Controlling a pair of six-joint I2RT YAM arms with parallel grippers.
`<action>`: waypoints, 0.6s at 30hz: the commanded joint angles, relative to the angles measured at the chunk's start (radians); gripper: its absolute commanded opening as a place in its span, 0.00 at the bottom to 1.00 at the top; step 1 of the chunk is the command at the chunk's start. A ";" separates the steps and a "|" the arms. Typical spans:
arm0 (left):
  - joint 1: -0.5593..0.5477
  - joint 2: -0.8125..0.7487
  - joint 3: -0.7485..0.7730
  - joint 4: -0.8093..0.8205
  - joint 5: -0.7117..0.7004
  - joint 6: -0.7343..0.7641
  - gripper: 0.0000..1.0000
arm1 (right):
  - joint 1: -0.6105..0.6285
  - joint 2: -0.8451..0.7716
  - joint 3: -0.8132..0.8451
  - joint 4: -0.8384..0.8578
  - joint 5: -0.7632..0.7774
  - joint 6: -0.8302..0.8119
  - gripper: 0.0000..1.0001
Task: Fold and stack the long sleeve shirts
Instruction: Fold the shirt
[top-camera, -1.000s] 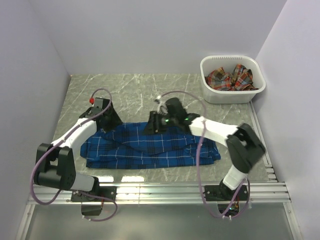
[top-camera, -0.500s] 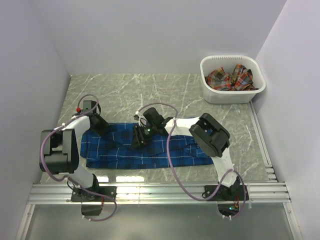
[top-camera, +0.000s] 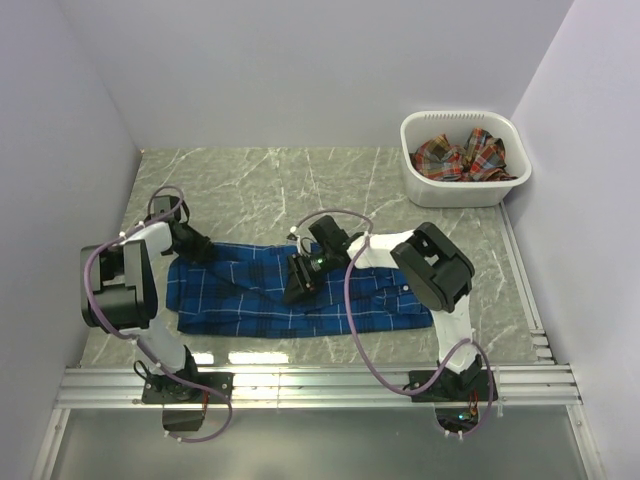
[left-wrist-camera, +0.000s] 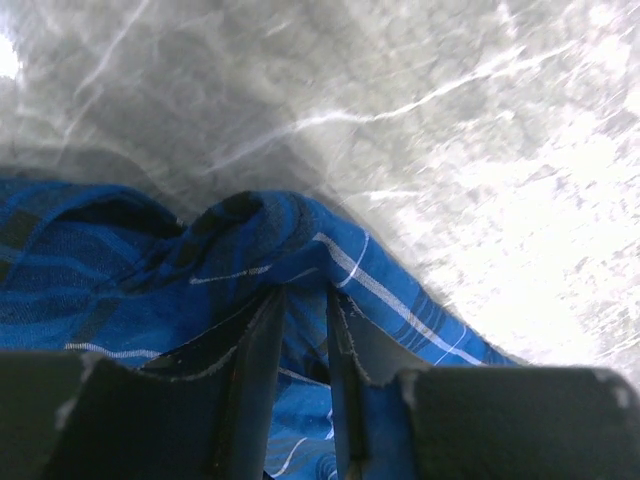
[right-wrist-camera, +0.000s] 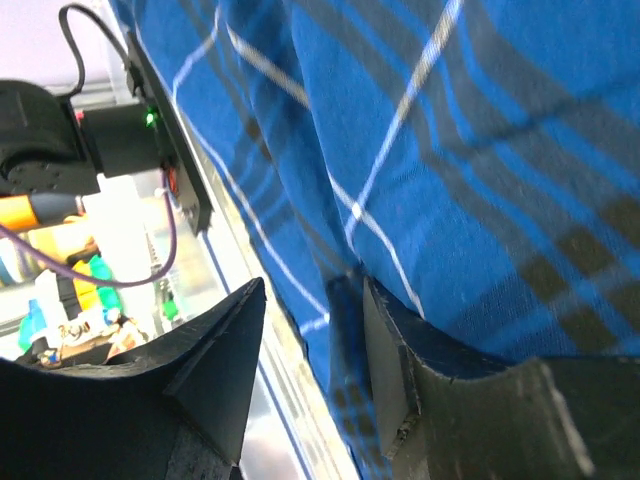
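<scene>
**Both arms at the blue shirt (top-camera: 250, 300)**

I see the shirt lying spread across the marble table (top-camera: 260, 185). My left gripper (left-wrist-camera: 300, 330), jaws nearly together, pinches cloth at the shirt's far left corner. My right gripper (right-wrist-camera: 312, 300) sits at the shirt's middle, jaws partly apart around a fold; whether it has a firm hold I cannot tell. The red-orange shirt (top-camera: 460, 158) lies crumpled in the white basket (top-camera: 462, 192), far right.
</scene>
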 joint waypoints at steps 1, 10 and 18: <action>0.019 0.045 0.018 0.028 -0.129 0.036 0.32 | -0.002 -0.007 -0.062 -0.158 0.063 -0.069 0.52; 0.019 -0.131 0.097 -0.010 -0.183 0.099 0.60 | -0.011 -0.181 -0.029 -0.253 0.168 -0.118 0.51; -0.108 -0.427 0.067 -0.148 -0.262 0.030 0.93 | -0.065 -0.389 -0.028 -0.476 0.798 -0.183 0.52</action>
